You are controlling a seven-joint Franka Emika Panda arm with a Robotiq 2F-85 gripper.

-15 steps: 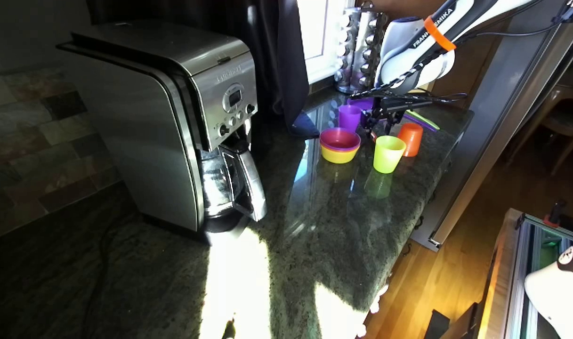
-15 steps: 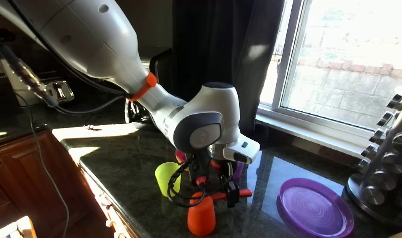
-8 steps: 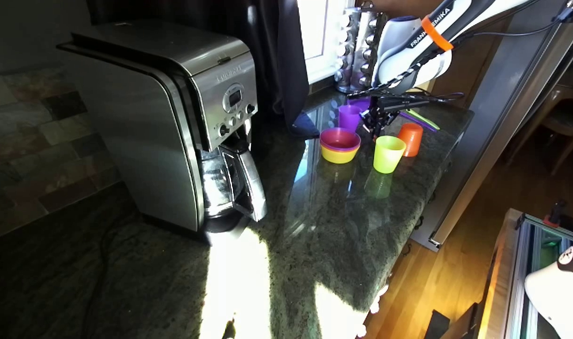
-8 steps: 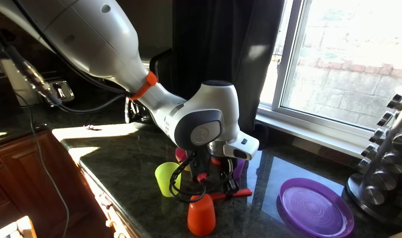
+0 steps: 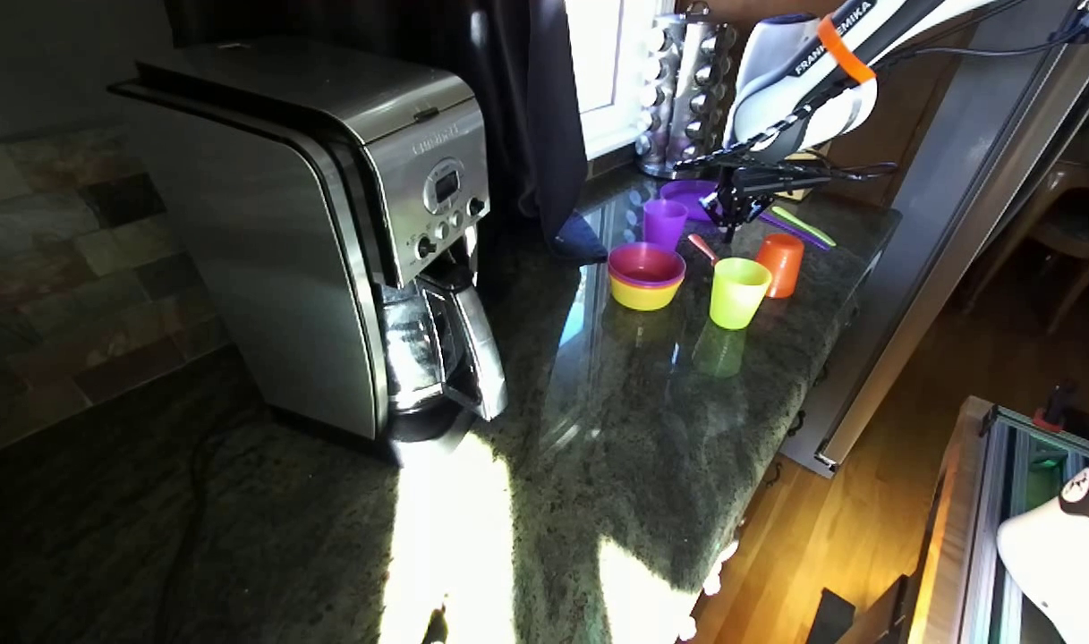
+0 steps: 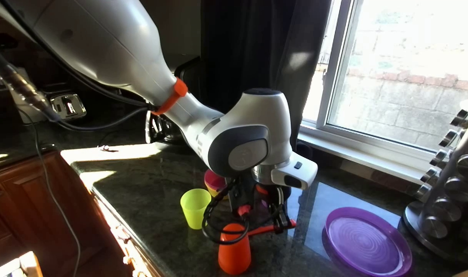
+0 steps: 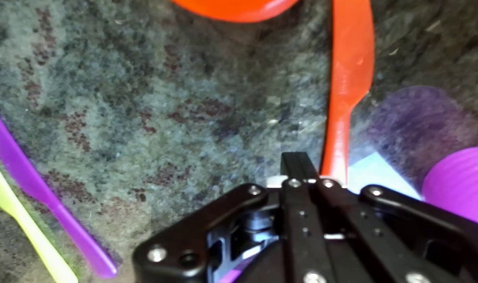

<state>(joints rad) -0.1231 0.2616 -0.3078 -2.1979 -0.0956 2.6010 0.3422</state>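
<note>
Running up wrist view, red knife [image 7: 347, 90], blade [image 7: 352, 43] topmost

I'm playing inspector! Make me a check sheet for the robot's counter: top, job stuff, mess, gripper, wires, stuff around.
Surface: dark, speckled counter, glossy, partly sunlit.
Job's things: red knife lies on the counter, partly hidden by the gripper in the wrist view.
Clutter: lime cup, upright; orange cup, upside down; purple cup; stacked bowls; purple plate; purple knife; lime knife.
Gripper: shut; nothing seen in its grip.
Cables: black cables loop before the orange cup in an exterior view; touching, can't tell.
Surroundings: coffee maker, window, curtain, spice rack.
</note>
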